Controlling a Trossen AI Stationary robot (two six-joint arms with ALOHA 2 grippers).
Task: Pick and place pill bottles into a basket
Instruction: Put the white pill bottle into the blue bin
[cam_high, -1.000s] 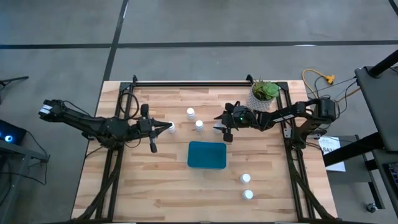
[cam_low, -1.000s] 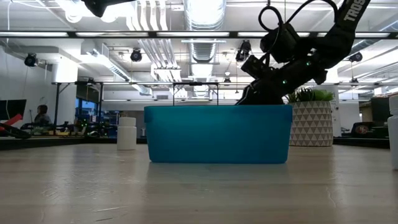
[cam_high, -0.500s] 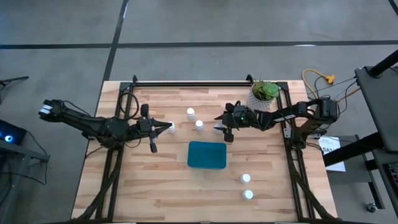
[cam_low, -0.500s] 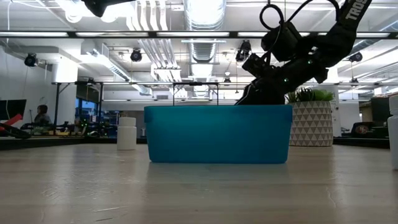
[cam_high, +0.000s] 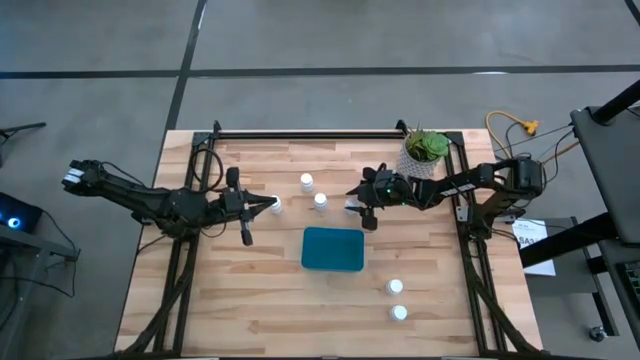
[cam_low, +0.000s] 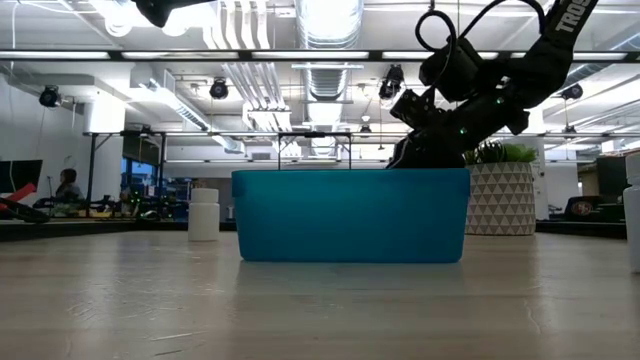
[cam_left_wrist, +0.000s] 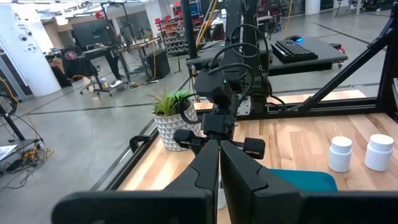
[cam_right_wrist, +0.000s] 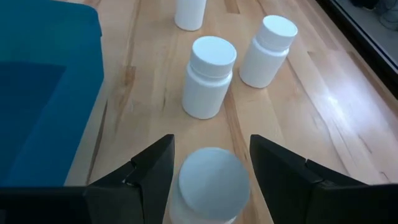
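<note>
Right wrist view: the right gripper stands open around a pill bottle — ready to close, I think; the basket is near. The left gripper — closed, empty.

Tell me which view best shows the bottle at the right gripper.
The right wrist view: the small white capped pill bottle sits between the open right gripper, seen from close above. The high view shows only a white speck; the low view hides it behind the teal rectangular basket.
</note>
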